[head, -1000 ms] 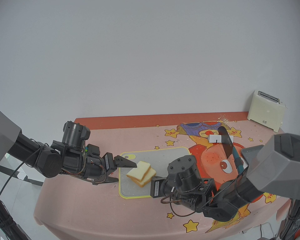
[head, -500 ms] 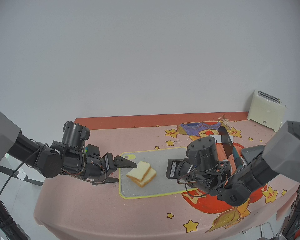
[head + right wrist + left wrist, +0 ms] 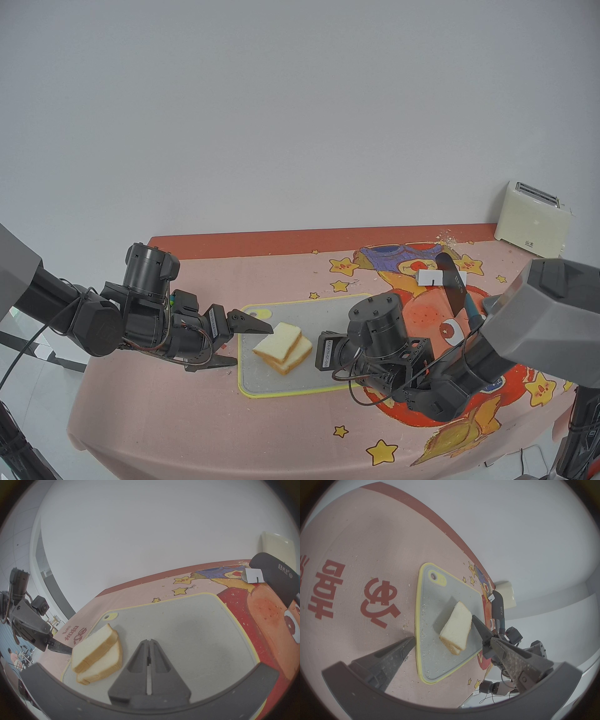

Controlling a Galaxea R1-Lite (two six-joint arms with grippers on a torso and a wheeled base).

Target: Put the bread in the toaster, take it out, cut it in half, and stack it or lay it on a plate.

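Note:
Two pale bread halves (image 3: 282,347) lie stacked on the left part of a grey, yellow-rimmed cutting board (image 3: 340,312). My left gripper (image 3: 254,344) stands open at the board's left edge, its fingertips just short of the bread (image 3: 456,628), not touching it. My right gripper (image 3: 319,357) hovers low over the board just right of the stack, shut and empty. In the right wrist view its fingertips (image 3: 149,642) point past the bread (image 3: 95,650). The white toaster (image 3: 534,220) stands at the table's far right corner.
A knife with a black blade (image 3: 455,282) and teal handle lies right of the board, beside a small white card (image 3: 431,277). The pink cartoon tablecloth (image 3: 206,275) has bare room at the left and front.
The right gripper swung away from the bread toward the back right, then came partway back toward the stack. The left arm and the bread kept still.

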